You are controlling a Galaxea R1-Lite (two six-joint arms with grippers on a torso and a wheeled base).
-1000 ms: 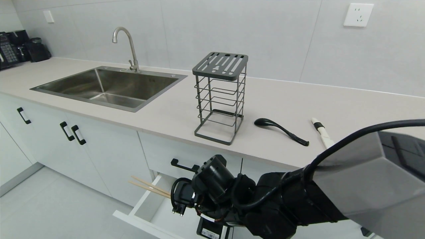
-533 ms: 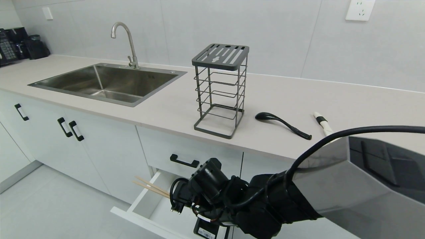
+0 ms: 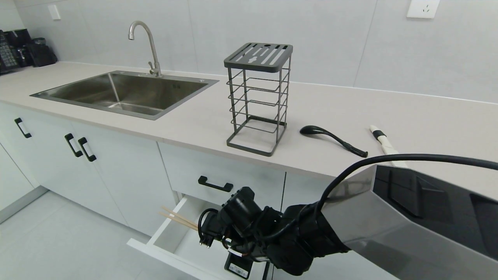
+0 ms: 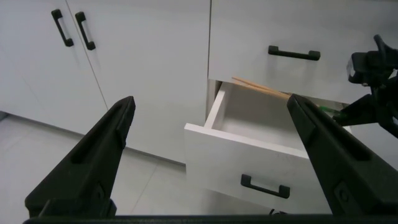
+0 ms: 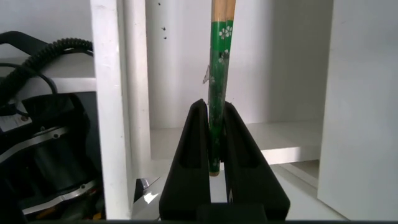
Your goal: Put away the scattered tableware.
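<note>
Right arm [image 3: 404, 221] first: a big silver-grey angular shell with a dark inset panel, and a thick black cable [image 3: 408, 156] arcing over it. Toward the left it's all black, with a round wrist housing [image 3: 243, 208], thin looped wires and a white barcode label [image 3: 238, 269] beneath. Right gripper [image 5: 214, 107]: slim black tapered fingers [image 5: 249, 171]. Left gripper [image 4: 210, 101]: broad matte-black wedge fingers [image 4: 93, 162].

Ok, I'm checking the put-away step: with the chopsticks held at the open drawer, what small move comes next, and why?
Probably lower the right gripper a little into the open drawer: it is shut on the chopsticks, which are above the drawer's floor, so releasing from here might scatter them.
</note>
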